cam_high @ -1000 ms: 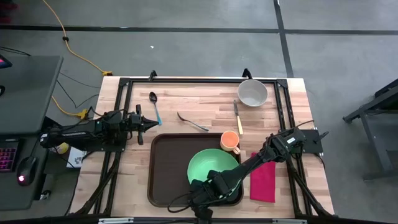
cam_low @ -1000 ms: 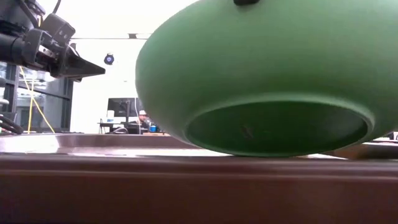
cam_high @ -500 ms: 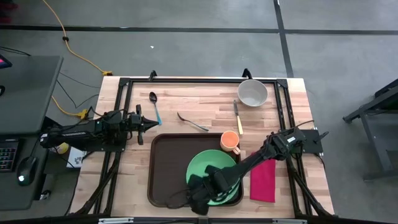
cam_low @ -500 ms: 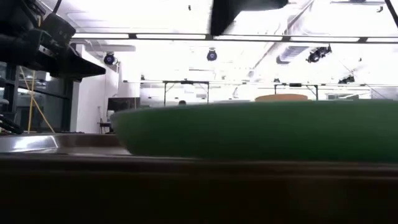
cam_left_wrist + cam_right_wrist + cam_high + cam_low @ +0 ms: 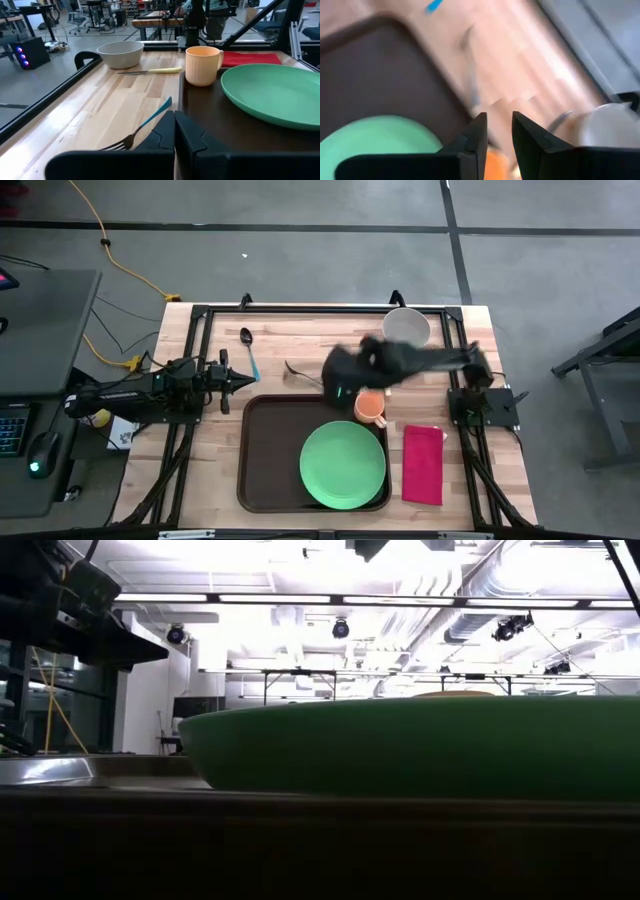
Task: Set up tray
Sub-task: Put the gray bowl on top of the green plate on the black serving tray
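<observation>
**Plate down on the tray, right arm up near the cup**

While you look down from the high view, you find the tray [image 5: 270,450] in the lower middle of the frame, its long side running left to right on the wooden table [image 5: 310,345]. You see the green plate [image 5: 343,464] lying flat in the tray's right half, reaching close to the right rim. The orange cup [image 5: 370,408] stands in the tray's upper right corner, and the red napkin [image 5: 423,464] lies to the right of the tray, apart from it.

Your right gripper [image 5: 335,377] shows as a blurred dark shape above the tray's upper edge, just left of the cup, holding nothing. In the right wrist view its fingers [image 5: 472,145] stand a little apart with a narrow gap and nothing between them.

Your left gripper [image 5: 240,380] waits at the left of the frame, pointing toward the tray's upper left corner; in the left wrist view its fingers [image 5: 162,145] are pressed together on nothing.

Toward the top of the high view you have a spoon with a blue handle [image 5: 248,348], a fork [image 5: 308,376], a knife with a yellow handle [image 5: 382,370] and a white bowl [image 5: 406,328] at the upper right.

In the low view the plate fills the middle of the frame behind the tray's dark rim.
</observation>
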Robot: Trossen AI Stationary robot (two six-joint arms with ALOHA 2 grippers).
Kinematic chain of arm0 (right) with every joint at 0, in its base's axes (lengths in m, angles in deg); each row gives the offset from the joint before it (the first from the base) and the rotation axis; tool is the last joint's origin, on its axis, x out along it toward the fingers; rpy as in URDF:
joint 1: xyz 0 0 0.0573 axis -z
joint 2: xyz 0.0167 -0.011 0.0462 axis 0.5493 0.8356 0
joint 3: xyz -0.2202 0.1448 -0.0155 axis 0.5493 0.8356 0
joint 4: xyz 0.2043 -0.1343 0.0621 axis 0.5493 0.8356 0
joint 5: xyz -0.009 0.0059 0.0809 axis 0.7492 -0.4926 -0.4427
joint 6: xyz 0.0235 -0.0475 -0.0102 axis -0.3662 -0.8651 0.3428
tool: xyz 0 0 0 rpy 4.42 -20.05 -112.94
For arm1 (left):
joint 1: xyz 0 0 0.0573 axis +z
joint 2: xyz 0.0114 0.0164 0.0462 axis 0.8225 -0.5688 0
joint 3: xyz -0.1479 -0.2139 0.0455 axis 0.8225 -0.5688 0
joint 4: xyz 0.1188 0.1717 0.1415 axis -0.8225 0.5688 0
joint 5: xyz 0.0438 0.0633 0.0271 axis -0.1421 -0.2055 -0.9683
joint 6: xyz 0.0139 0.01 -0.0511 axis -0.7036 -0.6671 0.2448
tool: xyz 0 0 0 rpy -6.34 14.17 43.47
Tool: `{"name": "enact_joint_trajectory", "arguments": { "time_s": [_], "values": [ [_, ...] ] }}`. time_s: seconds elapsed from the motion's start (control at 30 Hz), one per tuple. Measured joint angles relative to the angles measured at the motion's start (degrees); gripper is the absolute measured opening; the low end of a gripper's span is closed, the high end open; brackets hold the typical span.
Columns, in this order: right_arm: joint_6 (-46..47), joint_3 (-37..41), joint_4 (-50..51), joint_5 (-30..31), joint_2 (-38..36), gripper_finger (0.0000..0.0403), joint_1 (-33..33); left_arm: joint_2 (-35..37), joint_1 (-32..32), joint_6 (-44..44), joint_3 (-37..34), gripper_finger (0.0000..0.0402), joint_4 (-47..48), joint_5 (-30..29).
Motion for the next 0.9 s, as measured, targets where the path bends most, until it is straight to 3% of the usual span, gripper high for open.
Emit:
{"name": "enact_joint_trajectory", "arguments": {
  "time_s": [0.2,0.37,0.5,0.7,0.9],
  "values": [
    [-8.0,6.2,-0.4,-1.6,-7.1,0.0108,15.8,0.0,0.0,1.0,0.0,0.0031,0.0,0.3],
    [-11.4,17.8,-1.6,-10.2,-9.9,0.0154,29.8,0.0,0.0,1.1,0.0,0.0031,0.0,0.4],
    [-14.2,29.5,-9.2,-18.3,-10.5,0.0186,37.8,0.0,0.0,2.3,0.0,0.0031,0.1,0.5],
    [-15.9,45.0,-21.3,-24.7,-10.6,0.0208,44.0,0.0,0.0,2.6,0.0,0.0031,0.1,0.5],
    [-15.9,55.3,-27.6,-28.1,-10.6,0.0209,47.5,0.0,0.0,2.3,0.0,0.0031,0.1,1.0]
  ]
}}
